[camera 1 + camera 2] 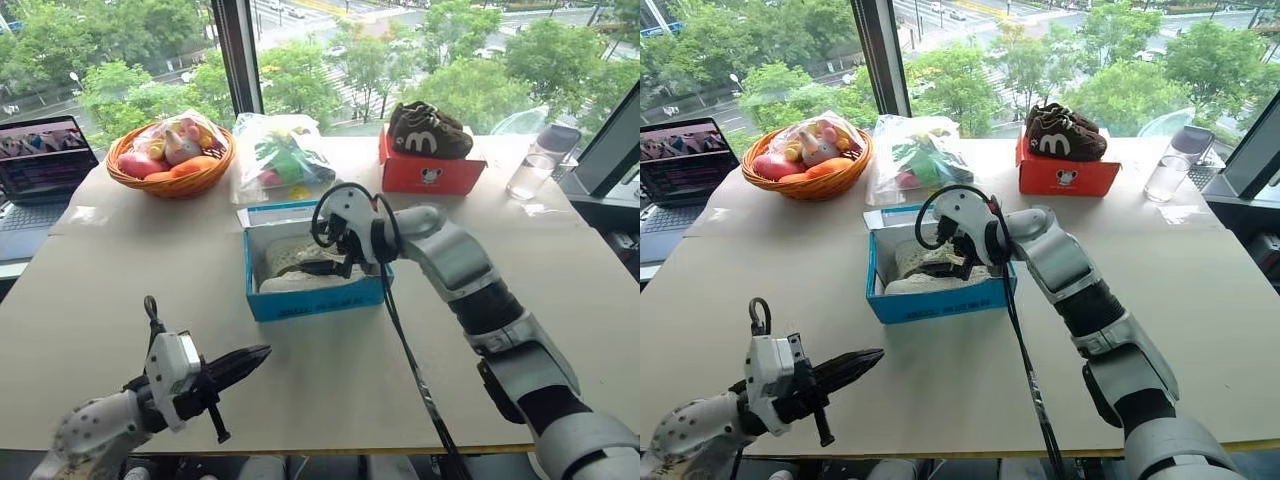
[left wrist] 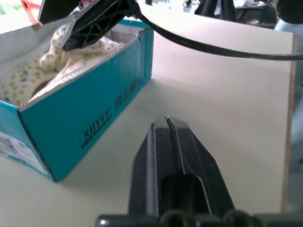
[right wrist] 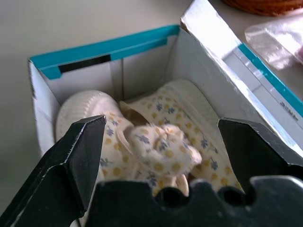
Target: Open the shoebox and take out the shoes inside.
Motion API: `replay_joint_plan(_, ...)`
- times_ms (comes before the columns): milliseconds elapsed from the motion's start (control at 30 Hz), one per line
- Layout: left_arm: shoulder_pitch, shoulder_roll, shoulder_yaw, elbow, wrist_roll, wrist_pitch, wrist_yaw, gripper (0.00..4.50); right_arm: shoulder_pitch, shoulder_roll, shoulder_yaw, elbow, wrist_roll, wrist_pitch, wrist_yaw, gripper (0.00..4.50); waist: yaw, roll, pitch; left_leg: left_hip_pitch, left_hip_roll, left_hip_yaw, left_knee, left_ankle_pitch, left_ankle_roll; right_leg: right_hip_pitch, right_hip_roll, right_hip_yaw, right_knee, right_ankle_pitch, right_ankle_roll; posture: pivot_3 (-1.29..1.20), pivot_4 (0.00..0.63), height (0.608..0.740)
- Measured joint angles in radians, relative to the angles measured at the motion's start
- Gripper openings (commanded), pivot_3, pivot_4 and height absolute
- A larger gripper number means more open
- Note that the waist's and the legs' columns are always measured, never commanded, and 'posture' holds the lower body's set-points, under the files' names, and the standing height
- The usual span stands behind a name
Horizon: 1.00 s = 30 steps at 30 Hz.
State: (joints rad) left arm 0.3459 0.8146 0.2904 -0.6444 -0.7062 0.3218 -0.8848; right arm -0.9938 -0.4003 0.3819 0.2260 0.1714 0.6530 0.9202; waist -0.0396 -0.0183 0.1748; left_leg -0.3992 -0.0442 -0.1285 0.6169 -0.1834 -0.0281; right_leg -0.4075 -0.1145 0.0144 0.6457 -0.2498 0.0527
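The shoebox (image 1: 312,296) sits open at the middle of the table (image 1: 120,290), lid folded back on the far side, and the shoes (image 3: 156,142) lie inside it, cream with a small flower print, one resting partly on the other. Your right gripper (image 3: 163,137) hangs just above them with its fingers spread wide, nothing between them yet. The left gripper (image 1: 240,362) is pressed together and empty, held above the table near its front edge, well apart from the box.

From here the risk is the grab itself. The shoes are soft and piled together, so if you close on a loose fold or the lace knot, the shoe may slip out as you lift. Close too near the box wall and a finger could catch the cardboard and drag the light box up with it, since nothing is holding it down. The cable (image 1: 405,345) trailing from your right wrist lies across the box's front corner and could snag there.
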Motion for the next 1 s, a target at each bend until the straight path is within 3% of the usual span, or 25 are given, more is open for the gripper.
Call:
replay_joint_plan(100, -0.104, 0.121, 0.11, 0.091, -0.1, 0.114, -0.045, 0.0, -0.01, -0.006, -0.011, 0.025, 0.0, 0.0, 0.02, 4.46, -0.004, 0.001, 0.0, 0.001, 0.004, 0.001, 0.0, 0.0, 0.0, 0.0, 0.004, 0.0, 0.0, 0.0, 0.0, 0.0, 0.15, 0.74)
replay_joint_plan(200, -0.159, 0.176, 0.128, 0.177, -0.117, 0.161, -0.102, 0.0, -0.001, -0.022, -0.011, 0.017, 0.0, 0.013, 0.039, 4.46, -0.01, 0.001, 0.001, 0.001, 0.005, 0.002, -0.001, 0.0, 0.0, -0.001, 0.005, 0.0, 0.0, 0.0, -0.001, 0.0, 0.15, 0.74)
replay_joint_plan(433, -0.29, 0.177, 0.111, 0.307, -0.04, 0.129, -0.157, 0.0, 0.071, -0.034, -0.037, -0.11, 0.046, 0.183, 0.037, 4.46, -0.001, 0.0, 0.0, 0.0, 0.007, 0.002, -0.001, 0.0, -0.001, -0.002, 0.006, 0.001, 0.0, 0.004, -0.007, 0.0, 0.15, 0.74)
replay_joint_plan(633, -0.424, 0.177, 0.088, 0.445, 0.038, 0.054, -0.21, 0.0, 0.094, 0.055, -0.064, -0.177, 0.085, 0.318, -0.042, 4.46, -0.01, 0.0, 0.0, 0.0, 0.008, 0.003, -0.001, 0.0, -0.001, -0.004, 0.007, 0.002, 0.001, 0.004, -0.007, 0.0, 0.15, 0.74)
replay_joint_plan(1000, -0.523, 0.071, 0.021, 0.543, 0.089, -0.017, -0.252, 0.0, 0.051, 0.202, -0.142, -0.037, 0.091, 0.347, -0.126, 4.46, -0.031, -0.001, 0.0, 0.001, 0.014, 0.005, -0.001, 0.0, -0.001, -0.007, 0.014, 0.004, 0.003, 0.01, -0.015, 0.0, 0.15, 0.74)
